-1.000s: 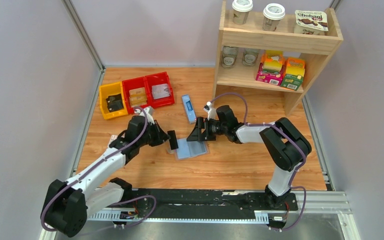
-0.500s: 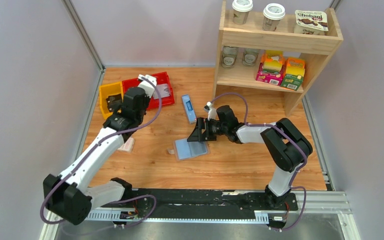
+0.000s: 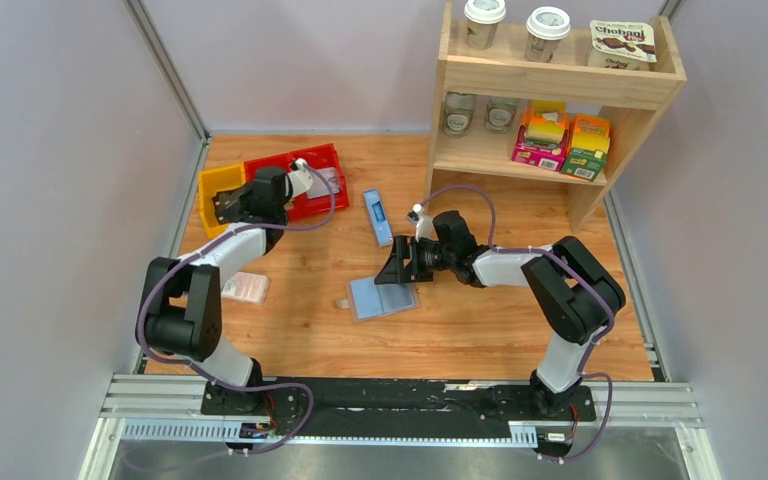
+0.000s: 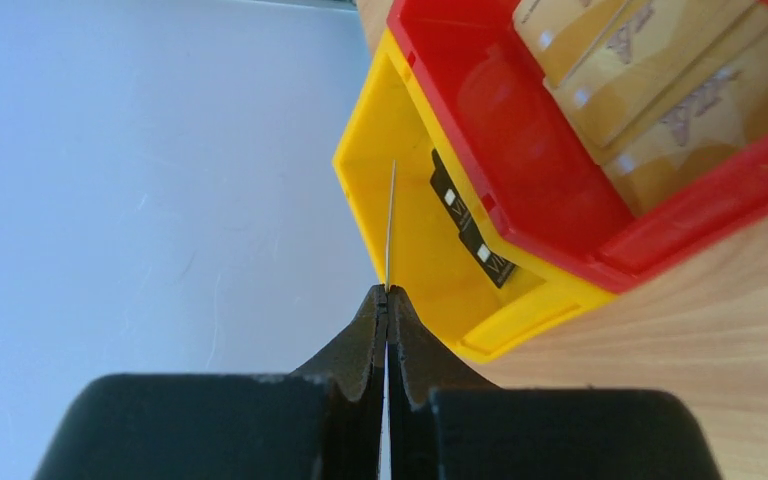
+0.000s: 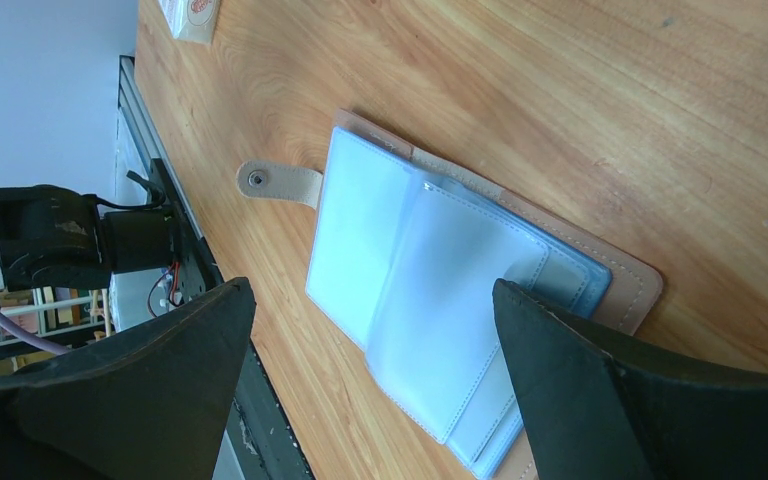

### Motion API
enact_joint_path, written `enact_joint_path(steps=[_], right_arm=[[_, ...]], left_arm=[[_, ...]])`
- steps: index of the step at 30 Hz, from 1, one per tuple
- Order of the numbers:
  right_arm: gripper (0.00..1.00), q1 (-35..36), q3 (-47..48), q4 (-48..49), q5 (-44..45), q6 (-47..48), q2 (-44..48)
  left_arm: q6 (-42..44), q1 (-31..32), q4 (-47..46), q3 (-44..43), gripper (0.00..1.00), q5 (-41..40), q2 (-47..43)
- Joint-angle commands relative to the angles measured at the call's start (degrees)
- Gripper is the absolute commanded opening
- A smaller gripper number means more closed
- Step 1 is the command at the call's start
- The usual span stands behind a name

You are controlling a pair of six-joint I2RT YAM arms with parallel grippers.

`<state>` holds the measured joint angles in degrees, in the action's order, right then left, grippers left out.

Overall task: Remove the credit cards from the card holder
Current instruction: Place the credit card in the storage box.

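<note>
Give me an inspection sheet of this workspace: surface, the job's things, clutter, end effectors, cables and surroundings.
Surface: wooden table top, carrying everything below.
Job's things: tan-brown bifold card holder lies open, pale blue lining up; one thin flat card, seen edge-on, is held over the yellow plastic bin.
Clutter: pink-and-white flat packet; long narrow blue box; red plastic bins holding flat printed items.
End effectors: left end effector shut on the card; right end effector open, fingers either side of the holder in its wrist view.
Cables: purple cable looped along each arm; no snag seen.
Surroundings: wooden shelf with cups, jars, cartons; grey walls.
</note>
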<state>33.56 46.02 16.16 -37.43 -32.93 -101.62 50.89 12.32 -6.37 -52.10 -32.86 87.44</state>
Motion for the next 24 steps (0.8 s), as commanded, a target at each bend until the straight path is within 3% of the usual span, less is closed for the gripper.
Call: enact_joint_path(steps=[1, 6, 15, 24], right_arm=[[1.0, -0.3, -0.7, -6.1, 2.1, 2.0, -0.9], [1.0, -0.4, -0.6, -6.6, 2.1, 2.3, -0.9], [1.0, -1.1, -1.1, -6.0, 1.7, 2.0, -0.9], [1.0, -1.2, -1.5, -4.7, 0.9, 1.2, -0.9]], left_arm=[[5.6, -4.0, -10.8, -0.6, 0.0, 4.6, 2.8], [7.2, -7.8, -17.1, 1.5, 0.0, 11.1, 4.8], [4.8, -14.8, -16.1, 2.8, 0.0, 20.3, 7.1], [2.3, -16.2, -15.3, 4.7, 0.04, 22.9, 8.9]])
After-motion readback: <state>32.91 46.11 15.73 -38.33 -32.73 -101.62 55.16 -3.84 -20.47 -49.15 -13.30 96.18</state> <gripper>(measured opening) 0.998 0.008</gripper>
